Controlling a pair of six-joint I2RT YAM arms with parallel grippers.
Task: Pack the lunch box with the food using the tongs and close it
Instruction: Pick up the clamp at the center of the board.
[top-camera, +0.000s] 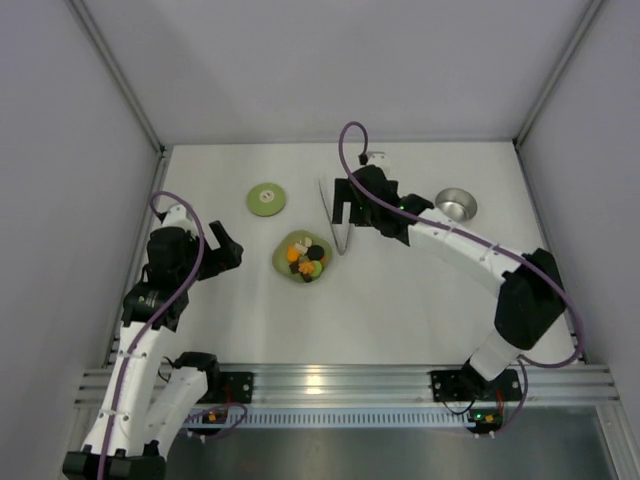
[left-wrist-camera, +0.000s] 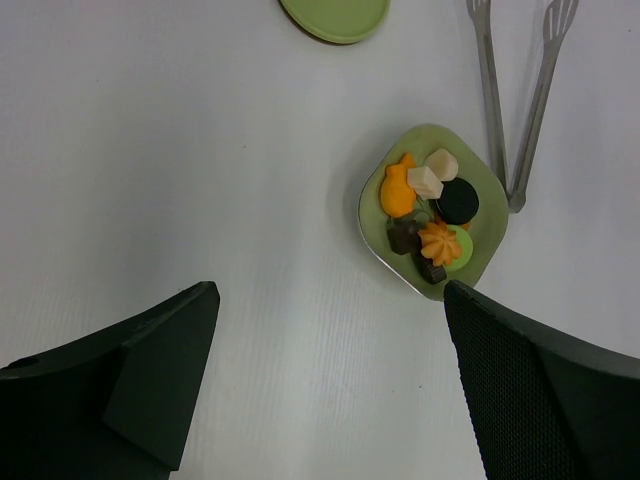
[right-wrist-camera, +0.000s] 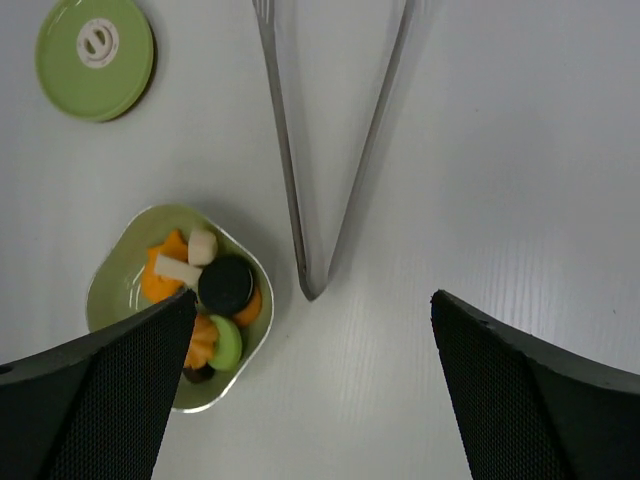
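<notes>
Right wrist view: tongs (right-wrist-camera: 309, 285) just beside the plate (right-wrist-camera: 115, 290), lid (right-wrist-camera: 95, 55) apart.

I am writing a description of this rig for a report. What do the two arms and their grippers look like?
Both the left arm and the right arm have white links and black joints, each with a purple cable looping along it. The left gripper and right gripper are black; their fingers are broad wedges with a fine mesh texture.
</notes>
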